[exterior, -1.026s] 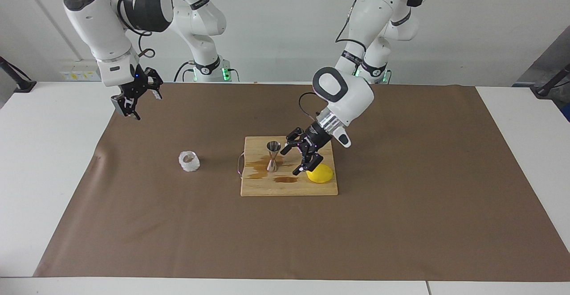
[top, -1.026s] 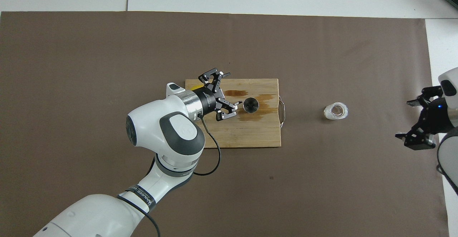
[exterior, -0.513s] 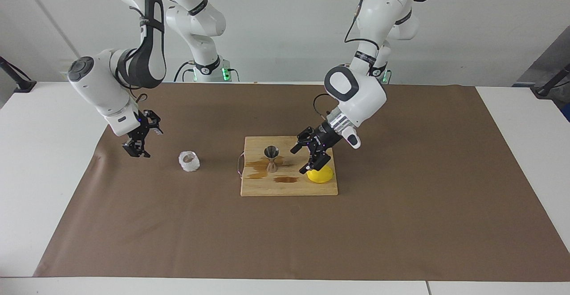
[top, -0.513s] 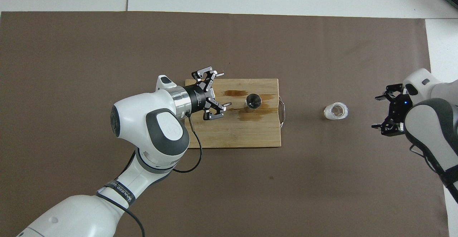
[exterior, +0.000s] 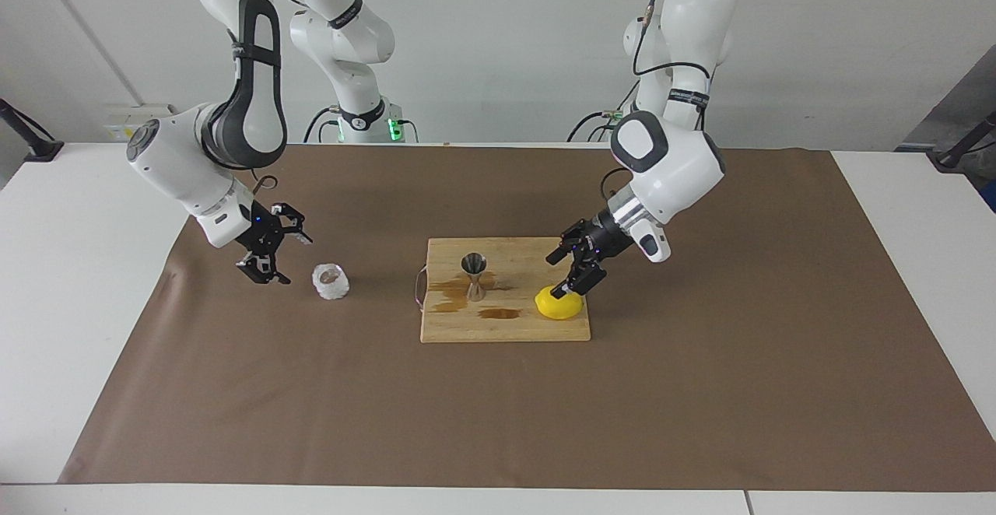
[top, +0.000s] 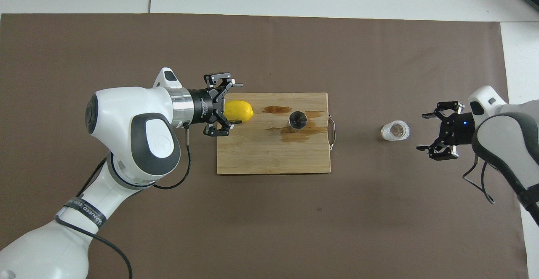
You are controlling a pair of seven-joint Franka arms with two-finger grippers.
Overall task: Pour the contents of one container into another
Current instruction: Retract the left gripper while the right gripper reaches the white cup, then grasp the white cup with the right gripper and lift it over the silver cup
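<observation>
Facing view: glass cup point(exterior: 331, 281) on the brown mat toward the right arm's end of the desk point(exterior: 78, 266). Right tool point(exterior: 274, 254) just beside it, wide open, empty. Jigger point(exterior: 474, 275) upright mid cutting board point(exterior: 504, 291).

Overhead view: left tool point(top: 229, 104) open, empty, over the lemon point(top: 238, 111) at the board's edge.

Jigger point(top: 297, 121): I see it upright on the stained board point(top: 273, 156).
Lemon point(top: 239, 111): on board.
Left pincer point(top: 229, 104): open, at lemon.
Glass cup point(top: 395, 130): on mat.
Right pincer point(top: 426, 130): open, beside cup.
</observation>
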